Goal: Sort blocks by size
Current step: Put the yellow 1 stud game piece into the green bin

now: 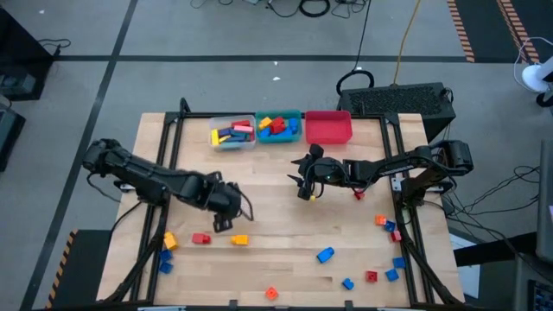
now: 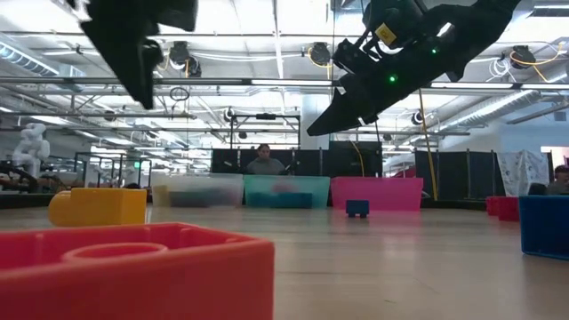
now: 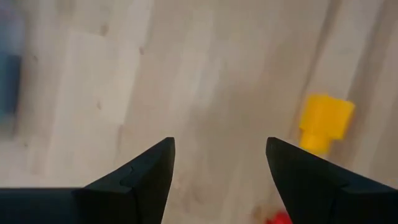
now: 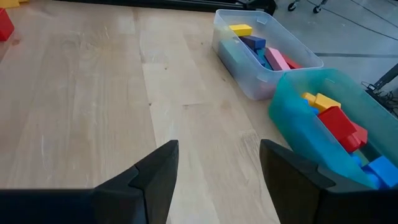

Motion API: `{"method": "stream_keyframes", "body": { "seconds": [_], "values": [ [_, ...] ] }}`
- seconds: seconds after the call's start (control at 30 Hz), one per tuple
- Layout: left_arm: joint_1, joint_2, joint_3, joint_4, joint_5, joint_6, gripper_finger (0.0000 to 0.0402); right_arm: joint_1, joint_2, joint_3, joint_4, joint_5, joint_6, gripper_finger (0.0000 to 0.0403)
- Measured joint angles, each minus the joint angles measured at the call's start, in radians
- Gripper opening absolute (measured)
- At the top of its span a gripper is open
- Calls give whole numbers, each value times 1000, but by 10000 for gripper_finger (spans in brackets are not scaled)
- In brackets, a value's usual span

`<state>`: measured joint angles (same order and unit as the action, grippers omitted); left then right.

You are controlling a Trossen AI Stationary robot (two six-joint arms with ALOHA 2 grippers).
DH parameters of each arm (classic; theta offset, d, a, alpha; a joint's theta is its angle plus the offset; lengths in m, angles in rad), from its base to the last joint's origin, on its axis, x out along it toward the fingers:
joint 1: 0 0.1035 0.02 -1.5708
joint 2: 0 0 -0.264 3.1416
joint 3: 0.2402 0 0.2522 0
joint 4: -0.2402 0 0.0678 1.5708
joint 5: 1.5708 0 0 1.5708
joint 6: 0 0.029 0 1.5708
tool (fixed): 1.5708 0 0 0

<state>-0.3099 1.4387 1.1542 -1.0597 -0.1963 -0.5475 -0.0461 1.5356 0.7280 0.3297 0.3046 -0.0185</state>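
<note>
the blocks lie scattered on the wooden tabletop, away from the teal bin; others fill the clear bin beside it. judged light, rigid, smooth; grip across flat sides. left gripper fingers apart, empty, above a yellow block. right gripper fingers apart, empty, near the teal bin. workshop beyond.

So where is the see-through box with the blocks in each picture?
High view: the clear bin sits at the table's far edge, leftmost of three.
Low view: blurry clear bin far back, left of the teal bin.
Left wrist view: not in it.
Right wrist view: clear bin beside the teal bin.
Shared landmark: the teal bin.
</note>
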Motion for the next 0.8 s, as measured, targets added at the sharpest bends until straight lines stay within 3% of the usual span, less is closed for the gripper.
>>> {"method": "stream_keyframes", "body": {
  "seconds": [0.17,0.33,0.5,0.6,0.8],
  "values": [
    [-115,0,0,-64,-2,-171,255,0,0,0,-3,0,7,210],
    [-226,0,0,-162,6,-441,255,0,0,0,-3,0,7,210],
    [-320,0,0,-184,104,-702,255,0,0,0,-3,0,7,210],
    [-377,0,0,-184,175,-775,255,0,0,0,-3,0,7,210],
    [-488,0,0,-184,182,-782,255,0,0,0,-2,0,7,210]
  ]
}}
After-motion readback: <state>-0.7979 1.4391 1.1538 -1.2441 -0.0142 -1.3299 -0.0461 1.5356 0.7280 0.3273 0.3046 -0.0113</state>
